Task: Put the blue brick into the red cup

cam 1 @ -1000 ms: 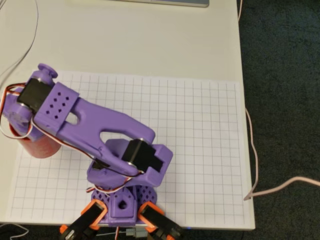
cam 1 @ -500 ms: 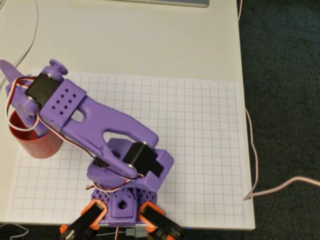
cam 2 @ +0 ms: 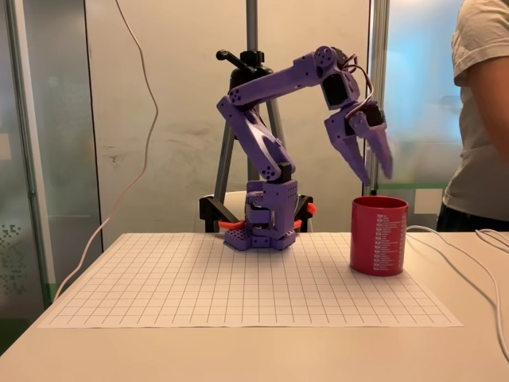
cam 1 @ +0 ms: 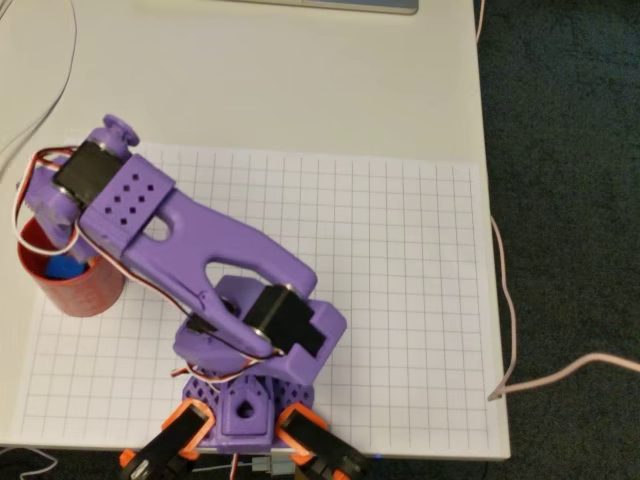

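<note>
Lifting Away From the Cup

I see the blue brick (cam 1: 64,268) lying inside the red cup (cam 2: 379,236). My end effector (cam 2: 371,165) hangs above the rim with its fingers apart, holding nothing. I should rise straight up so I don't bump the cup.

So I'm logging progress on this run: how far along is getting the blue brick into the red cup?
It looks essentially done. In the overhead view the blue brick lies inside the red cup. In the fixed view the gripper hangs above the cup's rim with its jaws apart and nothing between them. Nothing is in hand; what is left is probably just drawing the arm away from the cup.
</note>
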